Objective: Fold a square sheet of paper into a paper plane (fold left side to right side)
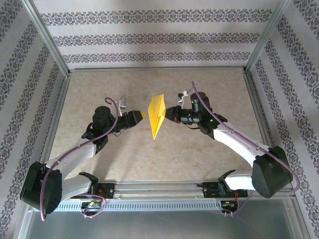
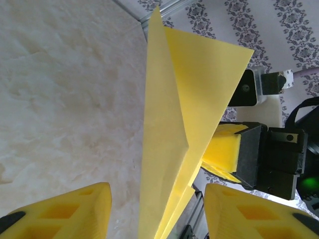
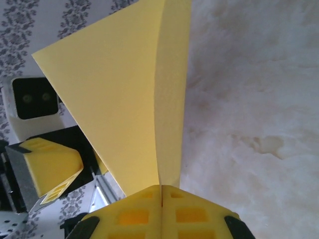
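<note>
The left hand (image 1: 142, 115), fingers spread, sits just left of the paper plane (image 1: 158, 117), which stands on edge above the mid tabletop (image 1: 99, 89), pinched by the right hand (image 1: 168, 113), fingers pressed together. The left should close squarely across the crease, avoiding skewed layers.

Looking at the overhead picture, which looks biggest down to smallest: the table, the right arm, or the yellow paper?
Largest: table
Next: right arm
Smallest: paper
</note>
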### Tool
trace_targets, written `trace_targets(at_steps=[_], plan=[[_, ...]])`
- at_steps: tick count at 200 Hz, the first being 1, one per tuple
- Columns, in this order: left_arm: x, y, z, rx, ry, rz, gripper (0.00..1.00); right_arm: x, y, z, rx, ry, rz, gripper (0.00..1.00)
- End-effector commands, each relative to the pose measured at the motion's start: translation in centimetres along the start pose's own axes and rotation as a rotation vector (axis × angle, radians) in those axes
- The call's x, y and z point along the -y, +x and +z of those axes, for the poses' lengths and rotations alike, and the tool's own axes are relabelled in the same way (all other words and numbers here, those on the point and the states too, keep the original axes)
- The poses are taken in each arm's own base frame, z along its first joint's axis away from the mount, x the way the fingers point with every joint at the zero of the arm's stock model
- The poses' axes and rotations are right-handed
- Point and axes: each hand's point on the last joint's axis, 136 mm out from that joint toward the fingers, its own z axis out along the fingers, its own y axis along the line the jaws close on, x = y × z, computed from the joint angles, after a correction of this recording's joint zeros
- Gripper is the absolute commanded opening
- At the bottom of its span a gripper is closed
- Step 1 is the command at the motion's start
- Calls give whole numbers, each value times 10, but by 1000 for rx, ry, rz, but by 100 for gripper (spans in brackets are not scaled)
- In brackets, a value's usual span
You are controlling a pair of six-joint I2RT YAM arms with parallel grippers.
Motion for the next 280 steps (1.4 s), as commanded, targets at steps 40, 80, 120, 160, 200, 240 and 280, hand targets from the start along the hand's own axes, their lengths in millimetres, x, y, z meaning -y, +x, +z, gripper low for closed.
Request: trace_targets(at_steps=[40,80,120,160,200,240,280], plan=[[27,-8,8,-9,86,63,51,-10,1,0,-27,-64,-31,0],[29,-8,13,-17,96,68,50,-7,4,4,-40,-54,-21,0],[21,-5,18,-39,65,67,44,-9,6,6,-51,-56,-24,0],[13,-2,21,-50,43,59,18,-8,6,8,-57,-52,-22,0],[9,-3,21,-41,26,50,0,0,8,12,-73,-10,-21,14],[-9,-2,17,-11,-59,-6,0,21,5,-4,-71,205,-92,47],[-35,4,16,23,-133,-84,0,25,12,-18,-103,380,-182,63]])
